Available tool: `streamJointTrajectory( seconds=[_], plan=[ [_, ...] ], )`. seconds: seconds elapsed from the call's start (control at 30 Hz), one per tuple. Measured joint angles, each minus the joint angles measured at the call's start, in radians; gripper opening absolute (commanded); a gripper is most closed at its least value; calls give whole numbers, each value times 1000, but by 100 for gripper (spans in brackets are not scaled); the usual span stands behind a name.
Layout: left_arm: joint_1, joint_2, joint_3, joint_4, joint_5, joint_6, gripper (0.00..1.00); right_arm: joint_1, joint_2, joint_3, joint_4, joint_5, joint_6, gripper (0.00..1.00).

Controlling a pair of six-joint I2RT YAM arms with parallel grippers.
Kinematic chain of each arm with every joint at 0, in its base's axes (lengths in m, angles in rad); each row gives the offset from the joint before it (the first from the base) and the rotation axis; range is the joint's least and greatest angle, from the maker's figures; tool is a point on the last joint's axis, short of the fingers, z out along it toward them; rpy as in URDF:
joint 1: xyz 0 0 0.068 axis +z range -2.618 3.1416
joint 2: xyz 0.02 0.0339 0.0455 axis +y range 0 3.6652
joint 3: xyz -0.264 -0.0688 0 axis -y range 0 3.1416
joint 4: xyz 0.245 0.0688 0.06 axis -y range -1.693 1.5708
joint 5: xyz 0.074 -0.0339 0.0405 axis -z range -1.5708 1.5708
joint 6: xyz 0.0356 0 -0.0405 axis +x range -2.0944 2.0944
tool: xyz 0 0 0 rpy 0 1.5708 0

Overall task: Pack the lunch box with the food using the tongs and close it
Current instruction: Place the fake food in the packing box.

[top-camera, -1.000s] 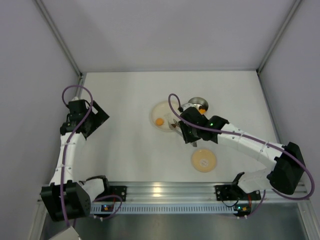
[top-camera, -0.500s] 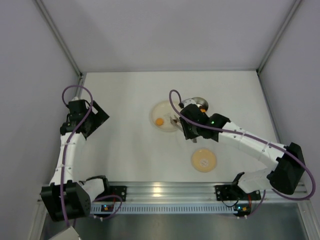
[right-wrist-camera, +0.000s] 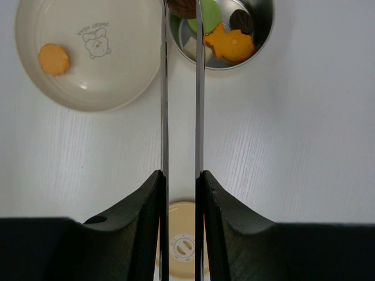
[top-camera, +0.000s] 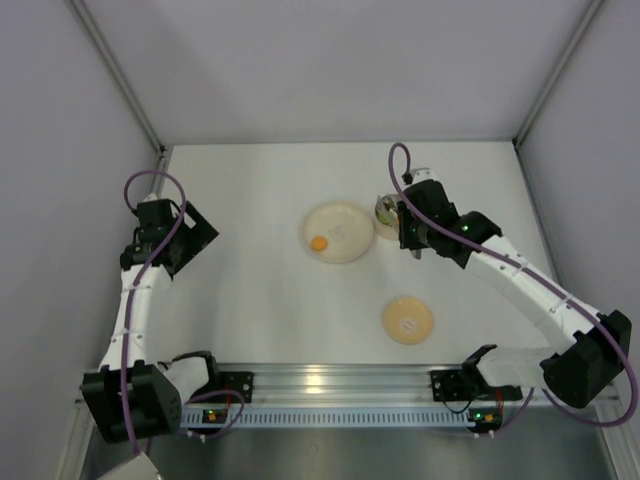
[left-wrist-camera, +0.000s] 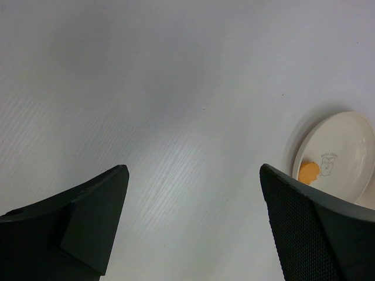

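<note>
Grey metal tongs (right-wrist-camera: pixel 164 105) are clamped in the R claw (right-wrist-camera: pixel 180 186). Both arms run straight up thru the wrist view, squeezed nearly parallel w/ a narrow gap. Tips end over the lunch box (right-wrist-camera: pixel 265 29), at the rim nearest the plate (right-wrist-camera: pixel 117 76). A dark brown piece (right-wrist-camera: pixel 181 6) shows between the tips at the top edge of the view; can't tell if it's pinched or lying in the tin. Inside the box: green piece (right-wrist-camera: pixel 206 14), orange lobed piece (right-wrist-camera: pixel 234 45), second dark piece (right-wrist-camera: pixel 241 20), pale white piece (right-wrist-camera: pixel 188 47). Plate sits just beside the box and holds one round orange piece (right-wrist-camera: pixel 54 59). Tan lid (top-camera: pixel 407 320) lies flat on the counter (top-camera: pixel 250 200), nearer the bases, apart from box and plate. L claw (left-wrist-camera: pixel 193 175) is spread wide w/ nothing in it, above bare counter at far left, well apart from the plate.
</note>
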Motion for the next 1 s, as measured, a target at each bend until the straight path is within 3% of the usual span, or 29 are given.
streamJointTrajectory(
  seconds=[0.47,1.0],
  plan=[
    [-2,0,0,0,0,0,99,-70,-19,-16,2,-10,-21,39],
    [-3,0,0,0,0,0,98,-35,-21,-15,2,-78,-18,38]
  ],
)
